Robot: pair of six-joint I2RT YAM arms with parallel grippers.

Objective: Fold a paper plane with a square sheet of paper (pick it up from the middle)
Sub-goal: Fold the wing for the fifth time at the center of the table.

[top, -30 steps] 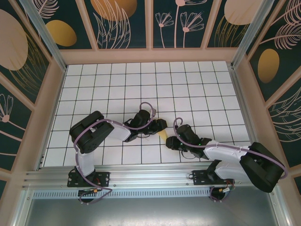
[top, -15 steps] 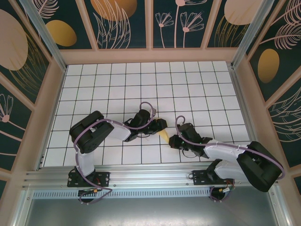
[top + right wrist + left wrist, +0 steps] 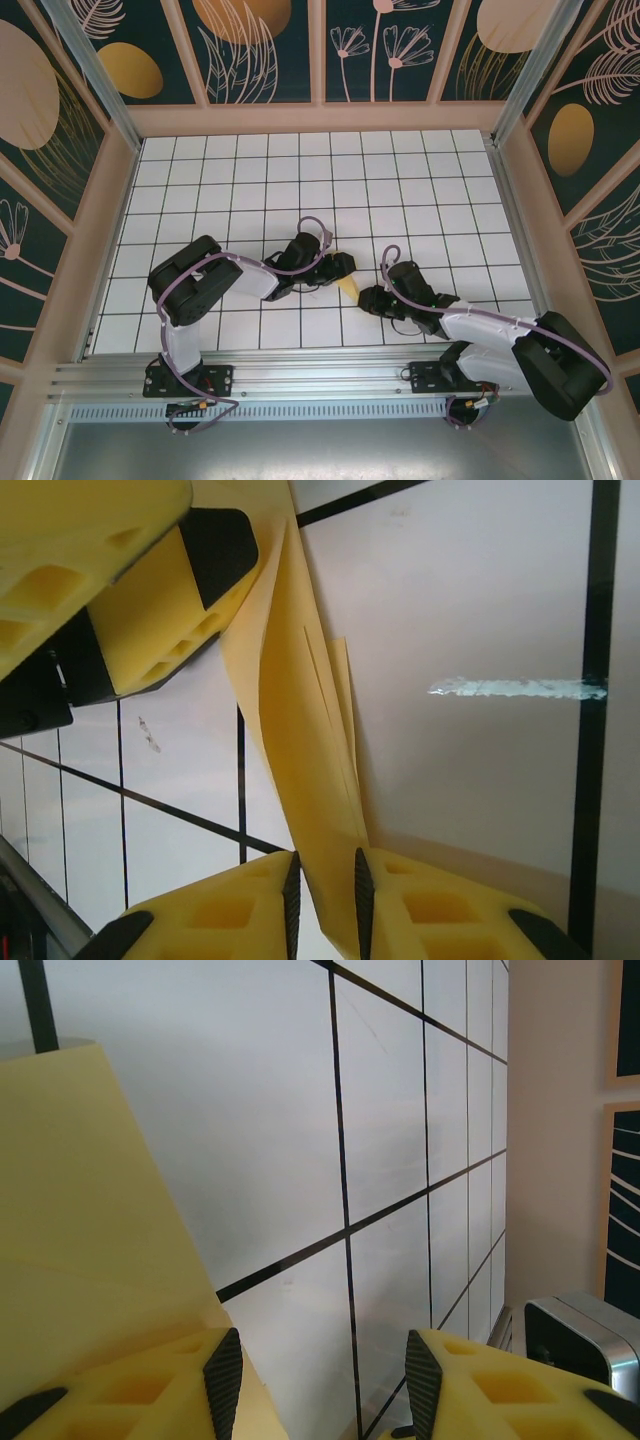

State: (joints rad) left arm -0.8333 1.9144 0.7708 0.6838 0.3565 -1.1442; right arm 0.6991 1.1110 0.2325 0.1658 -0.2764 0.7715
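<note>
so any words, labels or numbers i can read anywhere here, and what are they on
No text can be read.
The yellow paper is blank, the table has only black grid lines, the walls only plant pictures.
Any marks on the arm mounts are too small to tell.

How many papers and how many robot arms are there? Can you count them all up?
folded yellow paper: 1
robot arms: 2 (left arm, right arm)
Total: 3
</note>
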